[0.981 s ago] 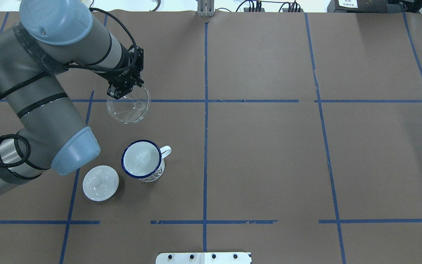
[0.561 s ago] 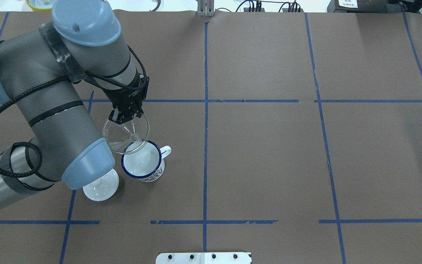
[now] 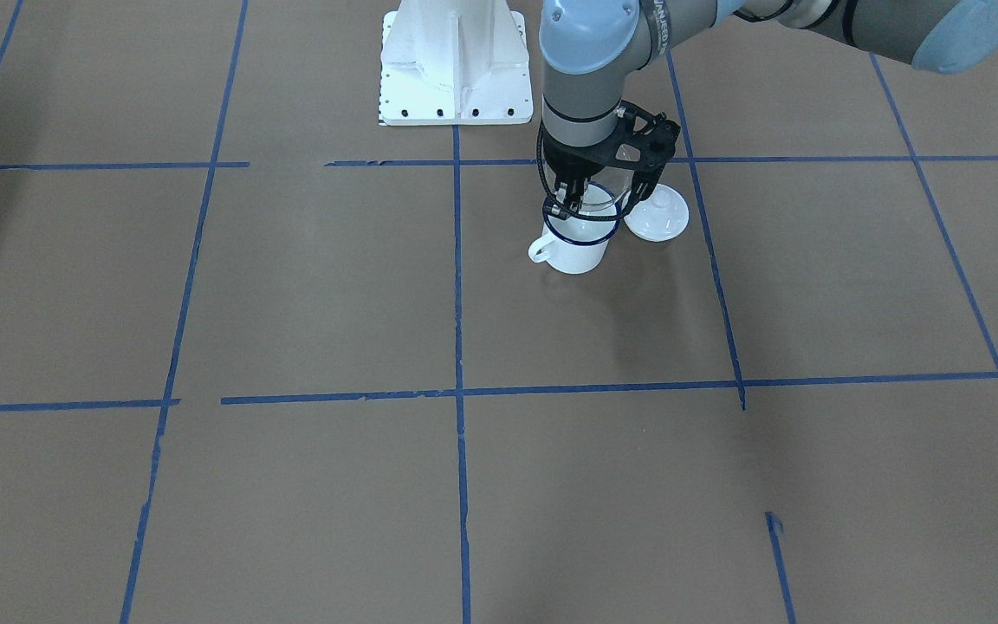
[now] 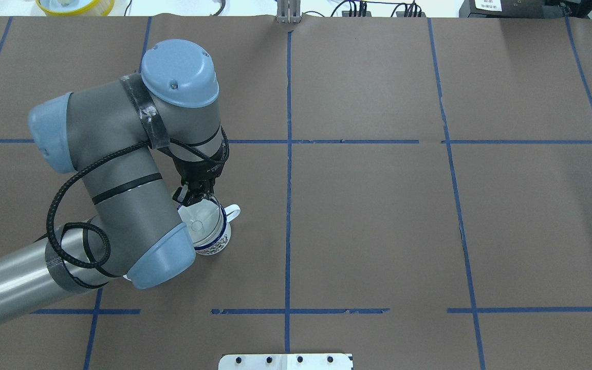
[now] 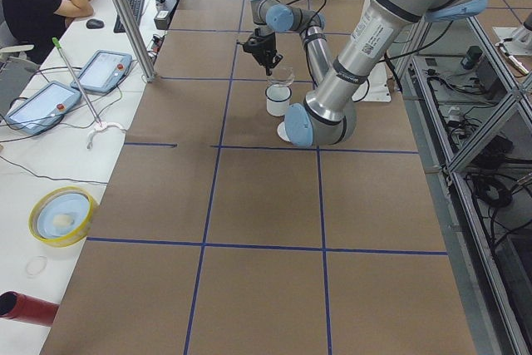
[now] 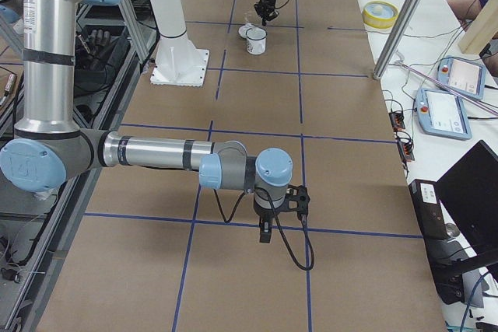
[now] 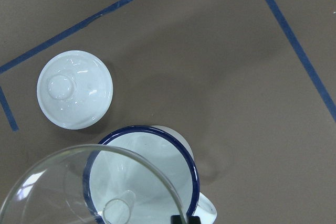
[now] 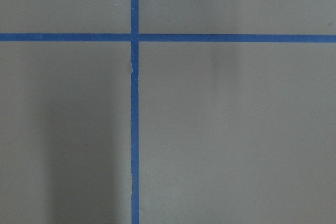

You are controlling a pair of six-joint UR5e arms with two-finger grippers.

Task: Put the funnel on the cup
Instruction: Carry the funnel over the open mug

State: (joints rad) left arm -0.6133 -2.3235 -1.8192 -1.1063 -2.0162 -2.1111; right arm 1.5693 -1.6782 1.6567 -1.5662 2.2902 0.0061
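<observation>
Nearest the table's [image 4: 378, 216] left edge, the white knobbed lid [image 7: 75, 89] is lying flat just beside the cup [image 7: 157, 153]; from overhead the left arm's elbow is hiding nearly all of it. In the table's left half, about midway between the robot's edge and the operators' edge, the left gripper [image 4: 193, 198] is clenching the rim of the clear funnel [image 4: 199, 223]. It is holding the funnel tilted over the cup, with the spout hanging over the blue-rimmed mouth. The wrist view is cutting off the funnel's lower part, and its clear wall is making it hard to tell whether it is touching the mug. The mug's handle is pointing toward the table's right edge. Far toward the right edge, the right gripper [image 6: 265, 232] is hovering over bare brown paper. It is showing only in the side view, with its jaws standing wide open.
</observation>
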